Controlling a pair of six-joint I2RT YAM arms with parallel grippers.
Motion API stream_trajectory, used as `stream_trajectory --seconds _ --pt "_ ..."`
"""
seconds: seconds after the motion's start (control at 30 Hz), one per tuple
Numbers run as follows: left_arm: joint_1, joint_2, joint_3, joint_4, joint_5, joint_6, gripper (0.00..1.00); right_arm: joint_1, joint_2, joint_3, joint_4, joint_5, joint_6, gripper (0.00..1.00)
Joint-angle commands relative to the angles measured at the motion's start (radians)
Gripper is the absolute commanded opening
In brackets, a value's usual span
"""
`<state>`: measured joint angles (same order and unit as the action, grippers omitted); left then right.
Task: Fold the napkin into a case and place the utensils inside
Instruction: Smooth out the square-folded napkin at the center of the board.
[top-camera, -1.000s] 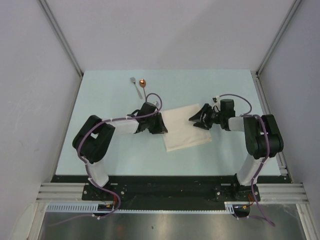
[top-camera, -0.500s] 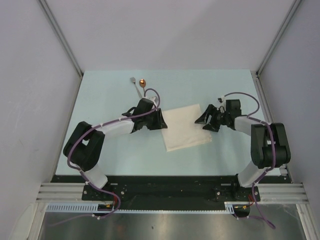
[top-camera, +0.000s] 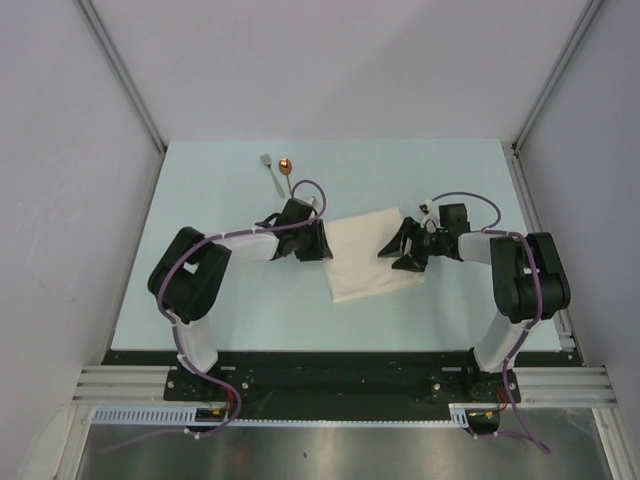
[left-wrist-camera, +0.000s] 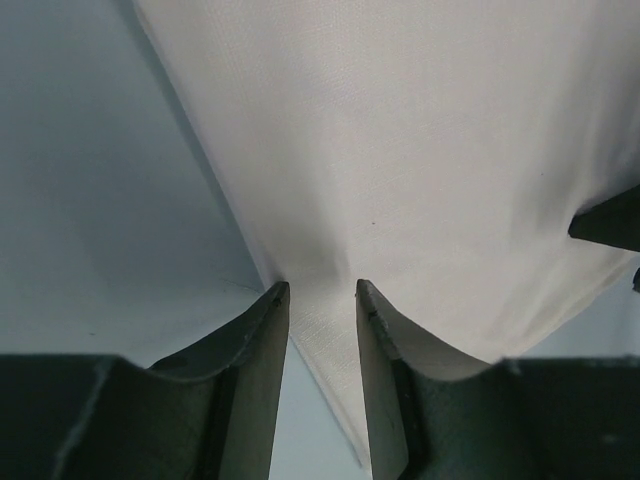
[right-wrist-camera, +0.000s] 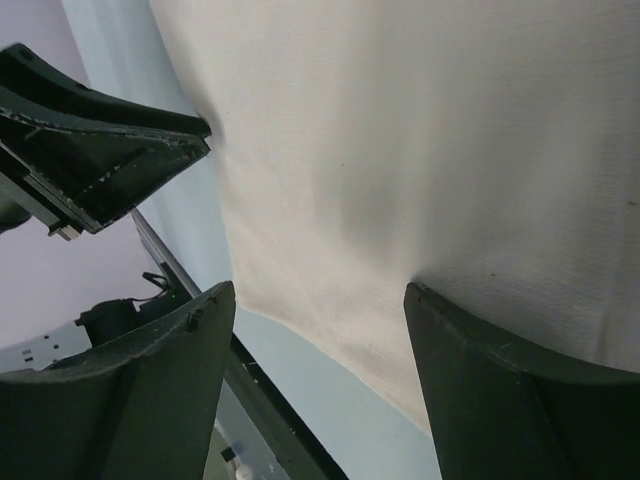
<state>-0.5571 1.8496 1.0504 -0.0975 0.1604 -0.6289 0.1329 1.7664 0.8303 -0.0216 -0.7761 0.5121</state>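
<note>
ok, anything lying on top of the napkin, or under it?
Nothing lies on the napkin; the left claw sits at its left edge, the right claw reaches well in over it. Fork and spoon lie apart on the table. Underneath is hidden by the cloth.

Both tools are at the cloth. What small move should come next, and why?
Probably both should close on the napkin. The left tool straddles its left edge with open jaws, the right tool stands wide open over the napkin, well in from its right edge, and the cloth lies flat, not yet folded narrow. Gripping would let them lift and fold it.
</note>
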Motion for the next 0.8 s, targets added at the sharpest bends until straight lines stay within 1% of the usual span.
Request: stream_trajectory --seconds 0.0,0.17,0.27,0.3,0.37,0.4,0.43,0.47,0.6,0.63,0.67,0.77 --pt "0.017 -0.016 -0.081 -0.033 -0.059 0.018 0.4 -0.087 -0.011 -0.051 -0.032 0.208 -0.056 0.75" --pt "0.019 -0.147 -0.093 -0.051 -0.036 0.043 0.4 -0.11 -0.129 -0.03 -0.162 0.345 -0.105 0.76" --pt "0.022 -0.248 -0.083 -0.064 -0.039 0.037 0.41 -0.085 -0.218 -0.007 -0.242 0.425 -0.144 0.77" --pt "0.025 -0.291 -0.078 -0.08 -0.048 0.031 0.42 -0.05 -0.241 0.007 -0.259 0.448 -0.153 0.78" --pt "0.043 -0.334 -0.07 -0.091 -0.064 0.017 0.43 0.003 -0.309 0.024 -0.312 0.544 -0.168 0.79" --pt "0.049 -0.36 -0.076 -0.079 -0.067 0.0 0.44 0.076 -0.33 0.039 -0.328 0.576 -0.181 0.8" --pt "0.063 -0.401 -0.084 -0.067 -0.068 -0.008 0.46 0.109 -0.347 0.047 -0.34 0.616 -0.182 0.81" --pt "0.069 -0.418 -0.099 -0.055 -0.061 -0.023 0.47 0.14 -0.373 0.05 -0.354 0.626 -0.182 0.83" --pt "0.08 -0.435 -0.112 -0.054 0.011 -0.057 0.46 0.25 -0.395 0.044 -0.31 0.572 -0.153 0.82" --pt "0.08 -0.431 -0.127 -0.054 0.019 -0.067 0.46 0.285 -0.384 0.044 -0.278 0.514 -0.143 0.8" --pt "0.082 -0.429 -0.138 -0.051 0.028 -0.086 0.46 0.304 -0.365 0.044 -0.261 0.488 -0.135 0.78" --pt "0.095 -0.44 -0.197 -0.018 0.06 -0.127 0.45 0.419 -0.319 0.064 -0.218 0.495 -0.133 0.7"
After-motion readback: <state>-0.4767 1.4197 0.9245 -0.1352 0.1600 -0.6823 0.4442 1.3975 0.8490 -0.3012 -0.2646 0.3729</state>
